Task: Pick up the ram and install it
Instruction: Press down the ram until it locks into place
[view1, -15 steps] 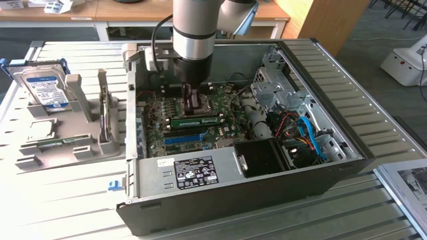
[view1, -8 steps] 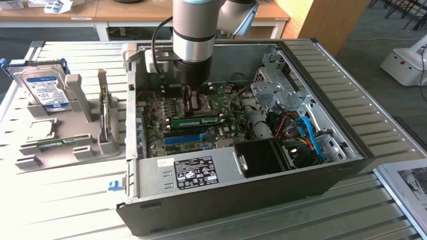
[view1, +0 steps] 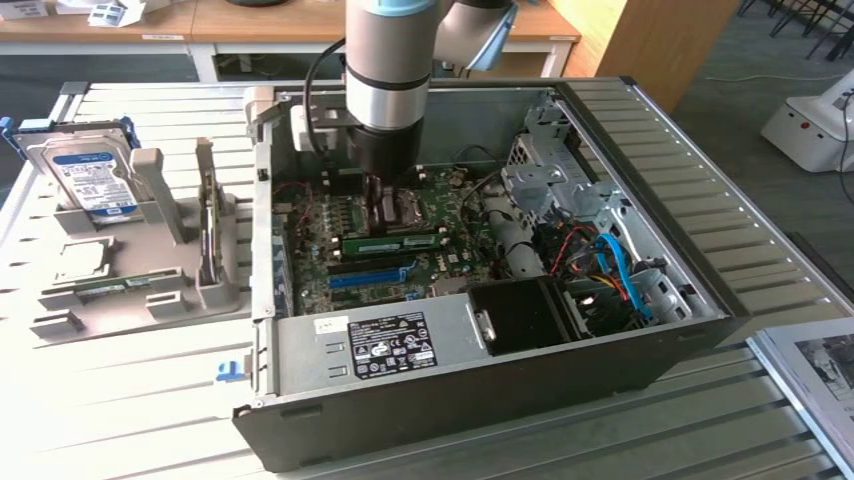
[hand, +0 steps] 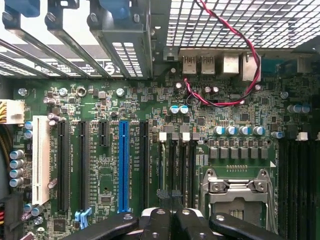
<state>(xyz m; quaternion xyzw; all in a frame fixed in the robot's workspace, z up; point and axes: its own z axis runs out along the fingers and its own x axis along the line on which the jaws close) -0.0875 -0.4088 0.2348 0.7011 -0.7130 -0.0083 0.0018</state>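
Exterior view, claw (view1: 388, 212) closed, above ram (view1: 394, 241), motherboard (view1: 441, 265)

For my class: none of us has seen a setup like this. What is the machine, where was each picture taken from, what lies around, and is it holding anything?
The machine is a robot arm reaching down into an open computer case that lies on a slatted table. One picture comes from a camera standing off the arm; the other from a camera on its wrist, looking onto the motherboard with its blue slot. The gripper is shut; whether it holds anything I cannot tell. A green ram stick lies across the board beside the gripper. On the exterior view's left, a grey stand carries a hard drive.
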